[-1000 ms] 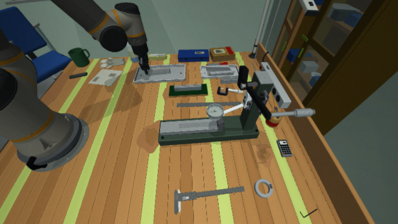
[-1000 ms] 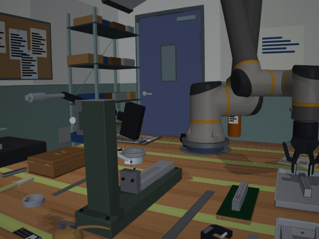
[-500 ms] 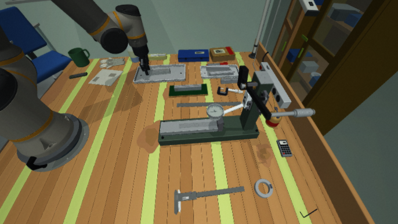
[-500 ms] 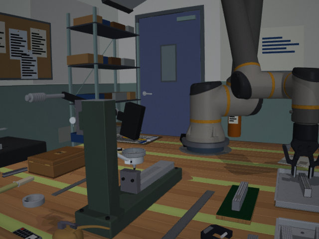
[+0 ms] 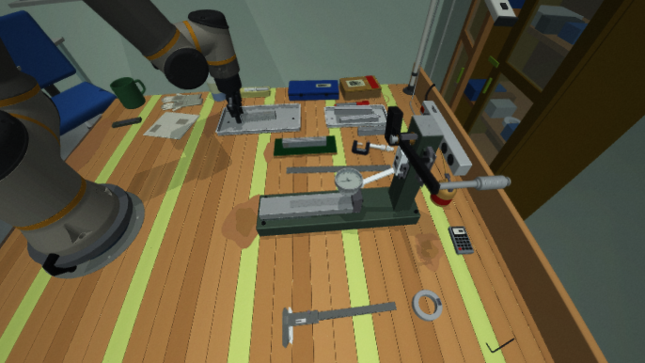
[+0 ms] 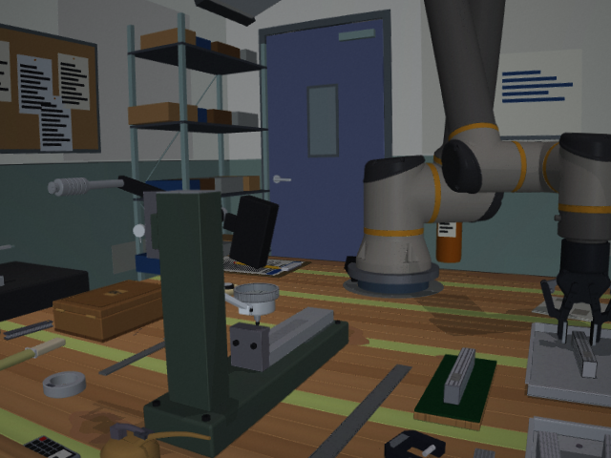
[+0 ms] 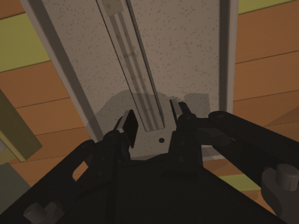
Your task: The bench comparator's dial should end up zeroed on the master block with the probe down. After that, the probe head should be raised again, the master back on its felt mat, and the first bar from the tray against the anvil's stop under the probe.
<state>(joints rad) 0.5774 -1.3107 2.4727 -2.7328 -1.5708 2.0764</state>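
Observation:
My gripper [image 5: 237,117] [image 6: 578,339] [image 7: 150,121] is open and empty, down in the grey tray [image 5: 259,118] [image 6: 567,367] at the back left of the bench, with its fingers on either side of one end of the bar [image 6: 584,352] [image 7: 132,63]. The master block [image 5: 304,140] [image 6: 460,374] lies on its green felt mat [image 5: 305,145] [image 6: 456,389]. The comparator [image 5: 338,202] [image 6: 212,320] stands mid-bench with its dial [image 5: 348,180] [image 6: 255,295] over the stop end of the bare anvil [image 5: 305,204] [image 6: 296,335].
A second tray [image 5: 356,116] sits right of the first, with a blue case [image 5: 313,89] and a brown box [image 5: 359,87] behind. A steel rule [image 5: 338,168], a small clamp [image 5: 362,147], a caliper [image 5: 329,316], a ring [image 5: 427,304] and a calculator [image 5: 461,239] lie around the comparator.

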